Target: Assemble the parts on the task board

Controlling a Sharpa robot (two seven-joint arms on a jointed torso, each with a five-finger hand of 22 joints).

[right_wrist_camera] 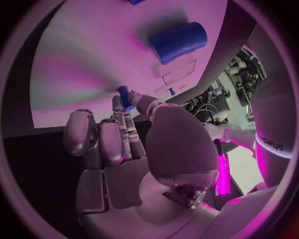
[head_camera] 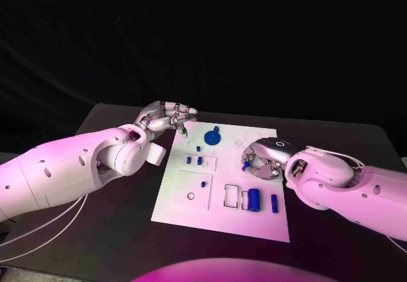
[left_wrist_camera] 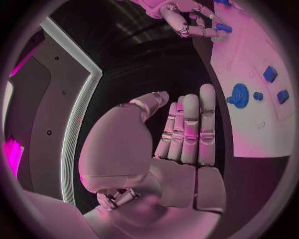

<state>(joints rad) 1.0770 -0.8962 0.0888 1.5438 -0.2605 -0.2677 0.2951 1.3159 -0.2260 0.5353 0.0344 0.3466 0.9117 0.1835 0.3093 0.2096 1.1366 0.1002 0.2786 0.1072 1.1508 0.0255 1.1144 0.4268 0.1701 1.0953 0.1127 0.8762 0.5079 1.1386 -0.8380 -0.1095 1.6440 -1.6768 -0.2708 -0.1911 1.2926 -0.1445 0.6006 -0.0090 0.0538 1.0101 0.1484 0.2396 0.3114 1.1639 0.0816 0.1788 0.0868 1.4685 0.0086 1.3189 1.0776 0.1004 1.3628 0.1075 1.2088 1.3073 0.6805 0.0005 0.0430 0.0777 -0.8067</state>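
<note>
The small blue peg (head_camera: 246, 166) pinched by the right hand (head_camera: 262, 160) is mostly covered by the silver fingers in the head view, so its length and whether it touches the white task board (head_camera: 222, 217) cannot be told; in the right wrist view a fingertip hides the peg's (right_wrist_camera: 124, 94) lower end; the large blue cylinder (right_wrist_camera: 179, 42) there is blurred, and a further blue piece (right_wrist_camera: 136, 2) is cut off by the circle's rim; the board's right edge lies partly under the right hand and forearm; the small holes near the board's far edge are too small to make out.
</note>
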